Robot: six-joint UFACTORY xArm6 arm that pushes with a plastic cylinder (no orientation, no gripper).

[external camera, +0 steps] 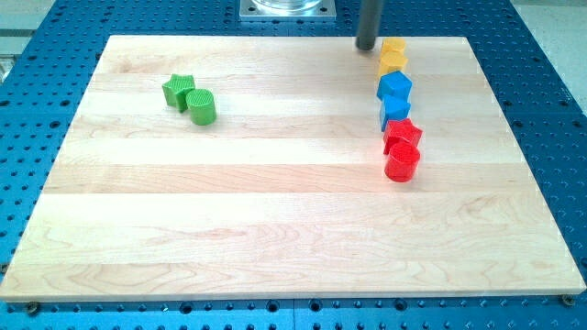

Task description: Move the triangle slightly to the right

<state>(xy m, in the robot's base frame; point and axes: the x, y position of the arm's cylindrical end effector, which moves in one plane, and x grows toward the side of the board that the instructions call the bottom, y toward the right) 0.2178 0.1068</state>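
My tip – beside yellow block

Green, yellow, blue, red blocks

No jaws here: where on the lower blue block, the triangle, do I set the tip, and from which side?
Press the left side of the blue triangle, at its middle, coming from the view's left. It sits tight between the upper blue block and a red block, so an off-centre push may drag them. My tip is left of the yellow block.
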